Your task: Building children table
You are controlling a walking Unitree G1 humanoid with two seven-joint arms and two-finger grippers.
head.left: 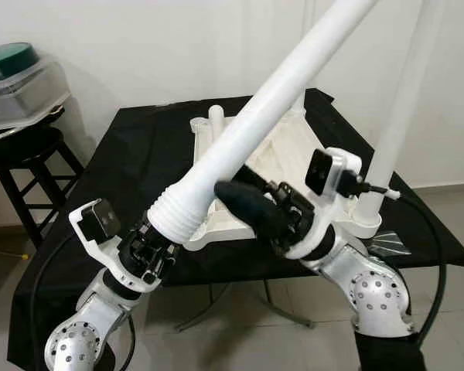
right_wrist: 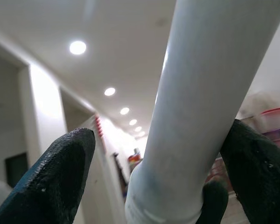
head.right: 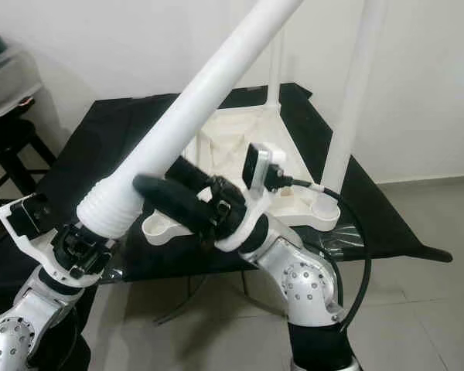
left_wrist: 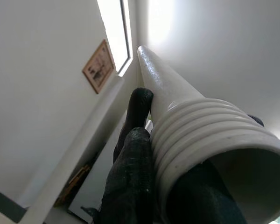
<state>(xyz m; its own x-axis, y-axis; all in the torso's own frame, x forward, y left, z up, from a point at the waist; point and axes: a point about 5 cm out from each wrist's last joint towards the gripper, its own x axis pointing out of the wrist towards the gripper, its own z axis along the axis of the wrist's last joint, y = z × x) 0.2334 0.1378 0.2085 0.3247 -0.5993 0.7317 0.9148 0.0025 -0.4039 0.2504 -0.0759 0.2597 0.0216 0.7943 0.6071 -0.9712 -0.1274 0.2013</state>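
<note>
White walls back a black-draped table (head.left: 139, 154), and on it lies the upturned tabletop (head.left: 282, 147), ribbed underside up so the corner sockets face the ceiling. Two legs already stand in the right side: one behind (head.right: 277, 62), one at the near corner (head.left: 398, 108), upright in its socket. A stool (head.left: 27, 151) with a lidded container waits off to the left, out of play.

Now the action: a third leg (head.left: 255, 124) hangs diagonally over the tabletop, threaded end (head.left: 178, 210) low and toward the robot, tip aimed high at the wall. The left gripper (head.left: 158, 243) has it by that ribbed end, and the left wrist view shows a black finger (left_wrist: 135, 154) pressed flat along the threads, pinching them. That low hold looks meant to steer the thread toward a near socket.

The right gripper (head.left: 251, 209) comes in from the right, just above the threads. Its fingers (right_wrist: 60, 172) sit either side of the shaft in the right wrist view, one well clear, so it is spread around the leg, not yet squeezing. My read: it is there to steady and swing the long shaft upright.

Next call, likely: tip the leg vertical and seat the thread in an open near corner (head.left: 216, 224). With such a long leg, a slip at the thread would swing it into the standing ones.
</note>
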